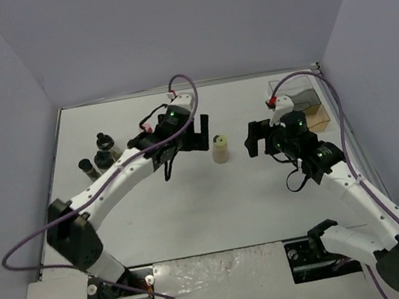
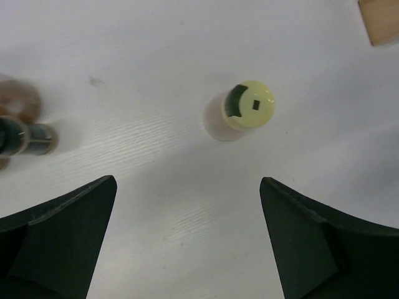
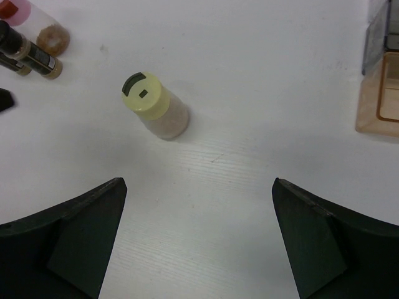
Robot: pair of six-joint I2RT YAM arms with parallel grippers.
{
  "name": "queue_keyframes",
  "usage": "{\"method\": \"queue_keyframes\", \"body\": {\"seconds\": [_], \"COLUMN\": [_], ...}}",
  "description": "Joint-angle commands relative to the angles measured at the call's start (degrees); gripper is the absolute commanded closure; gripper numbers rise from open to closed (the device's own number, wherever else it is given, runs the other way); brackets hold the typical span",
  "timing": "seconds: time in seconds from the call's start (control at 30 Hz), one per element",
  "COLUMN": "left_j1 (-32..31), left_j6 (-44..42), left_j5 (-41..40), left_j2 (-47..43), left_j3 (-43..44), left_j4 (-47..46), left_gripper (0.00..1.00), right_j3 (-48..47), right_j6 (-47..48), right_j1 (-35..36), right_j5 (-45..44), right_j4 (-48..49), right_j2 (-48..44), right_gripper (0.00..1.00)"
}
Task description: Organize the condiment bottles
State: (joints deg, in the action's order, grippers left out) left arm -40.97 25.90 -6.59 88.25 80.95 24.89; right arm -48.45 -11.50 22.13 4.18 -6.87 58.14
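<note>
A pale yellow-capped bottle (image 1: 220, 148) stands upright alone mid-table, between my two grippers. My left gripper (image 1: 198, 132) is just to its left, open and holding nothing; in the left wrist view the bottle (image 2: 248, 106) lies ahead of the open gripper (image 2: 188, 182), slightly right. My right gripper (image 1: 255, 139) is on the bottle's right, also open and empty; its wrist view shows the bottle (image 3: 149, 103) ahead and left of the gripper (image 3: 199, 182). Several dark-capped bottles (image 1: 102, 156) cluster at the far left, with a pink-capped one (image 3: 12, 9) among them.
A row of clear, grey and amber see-through bins sits at the back right, behind my right gripper; its edge (image 3: 380, 93) shows at the right of the right wrist view. Grey walls enclose the table on three sides.
</note>
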Motion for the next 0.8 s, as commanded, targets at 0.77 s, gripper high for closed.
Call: {"method": "queue_keyframes", "body": {"seconds": [0.77], "left_j1": [28.83], "left_j6": [-9.62], "left_j5": [1.15], "left_j2": [-27.07], "left_j3": [-17.31], "left_j4": [7.18], "left_gripper": [0.03], "right_j3": [-13.07], "right_j6": [20.11], "right_j1": [6.96], "right_j5": [10.58], "right_j4": [22.35], "right_j2": [35.89], "right_gripper": [0.18]}}
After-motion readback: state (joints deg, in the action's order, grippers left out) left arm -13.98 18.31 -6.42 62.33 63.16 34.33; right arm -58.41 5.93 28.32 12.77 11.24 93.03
